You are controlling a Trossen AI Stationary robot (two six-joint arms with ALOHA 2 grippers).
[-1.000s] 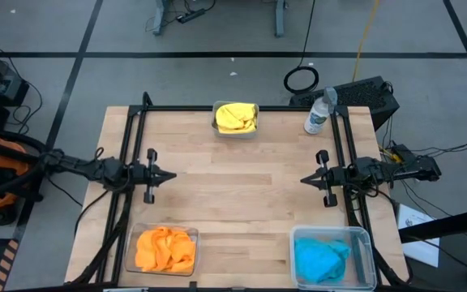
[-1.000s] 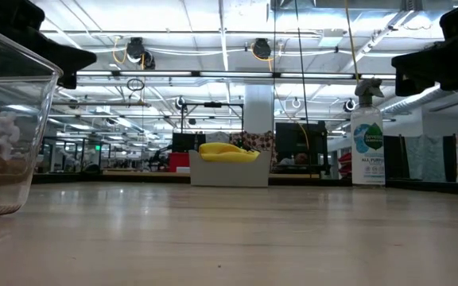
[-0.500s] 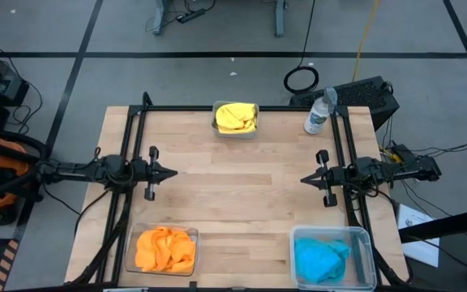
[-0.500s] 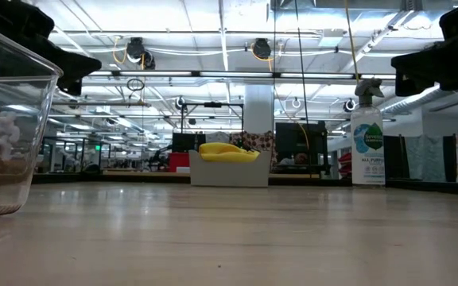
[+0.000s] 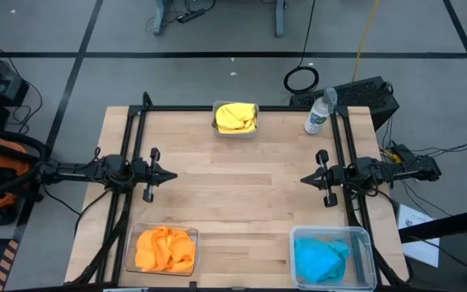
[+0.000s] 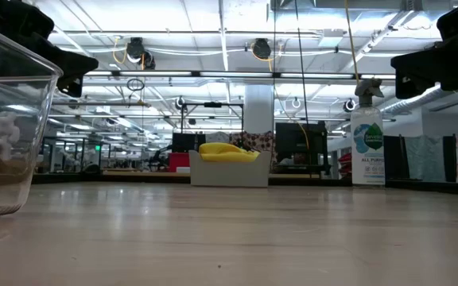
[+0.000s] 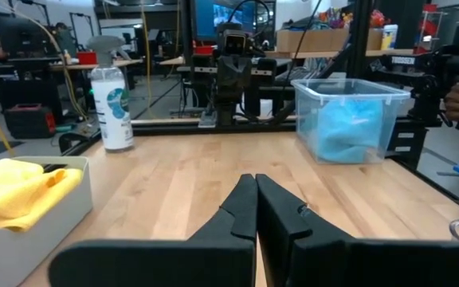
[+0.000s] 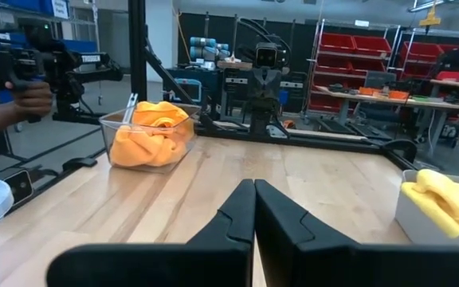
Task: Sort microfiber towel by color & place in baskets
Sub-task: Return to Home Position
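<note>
Jaws together and empty, the left gripper and right gripper face each other mid-frame, all towels lying binned well apart.

Both arms low & level, pointing at each other, well apart. L gripper & R gripper: fingers pressed together.
</note>
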